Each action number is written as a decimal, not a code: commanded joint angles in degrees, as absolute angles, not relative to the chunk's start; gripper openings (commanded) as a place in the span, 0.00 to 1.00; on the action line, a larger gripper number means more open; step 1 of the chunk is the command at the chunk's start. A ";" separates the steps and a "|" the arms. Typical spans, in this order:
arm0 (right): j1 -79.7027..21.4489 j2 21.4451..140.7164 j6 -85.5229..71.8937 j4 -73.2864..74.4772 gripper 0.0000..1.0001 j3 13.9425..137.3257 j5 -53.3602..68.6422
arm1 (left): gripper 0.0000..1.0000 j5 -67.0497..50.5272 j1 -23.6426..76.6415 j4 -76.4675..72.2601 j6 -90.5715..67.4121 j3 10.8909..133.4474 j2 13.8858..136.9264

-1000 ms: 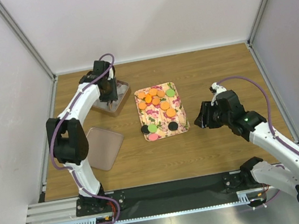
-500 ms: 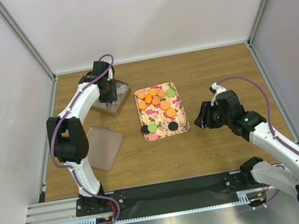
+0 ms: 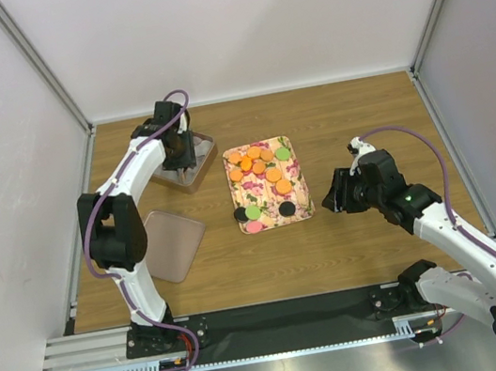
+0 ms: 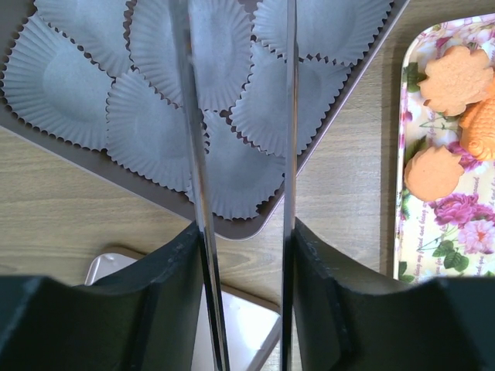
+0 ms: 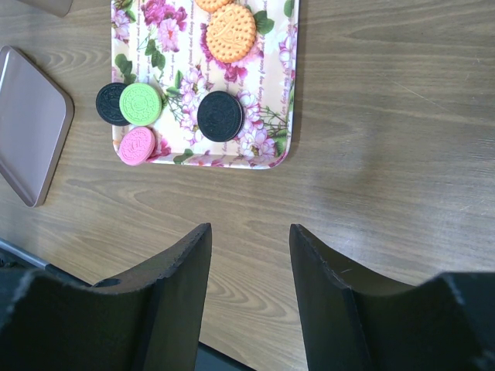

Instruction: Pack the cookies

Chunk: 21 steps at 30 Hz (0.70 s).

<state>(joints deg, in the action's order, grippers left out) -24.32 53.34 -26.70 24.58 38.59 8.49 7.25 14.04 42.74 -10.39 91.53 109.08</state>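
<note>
Wood-grain table (image 3: 361, 119), boxed in by white walls, carries everything. At its middle the cookies (image 3: 257, 167) lie on the floral tray (image 3: 299, 194). The orange ones crowd the tray's far half, with one green among them at the far right corner. Across the near end sit a black one (image 5: 220, 116), a green one (image 5: 141, 103) and a pink one (image 5: 137, 145). A second black one (image 5: 112, 103) sits right at the tray's left rim, touching the green. None has left the tray for any other container.

Just left of the tray's far end stands a brown baking tin (image 3: 200, 146) lined with overlapping white paper cups (image 4: 69, 81). The left gripper (image 3: 183, 158) hangs over this tin. Its two thin metal blades stand apart and run out of the wrist picture's top edge, so the tips are hidden. Cups show through the gap and nothing visible is pinched between them.

Left of the tray's near end, well apart from it, a flat pinkish pan (image 3: 174, 243) rests on the wood.

Right of the tray's near corner the right gripper (image 5: 250, 230) hovers above bare wood, its dark fingers spread with nothing between them
</note>
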 commanded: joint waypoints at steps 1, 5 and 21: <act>-24.70 53.00 -25.75 23.38 0.51 38.67 8.88 | 0.50 6.86 13.45 40.78 -9.05 93.52 108.37; -24.70 53.09 -25.75 23.29 0.51 38.67 8.88 | 0.50 6.77 13.45 40.96 -9.14 93.51 107.84; -24.70 53.26 -25.84 23.20 0.51 38.85 8.53 | 0.48 8.79 24.40 41.31 -10.11 79.20 82.82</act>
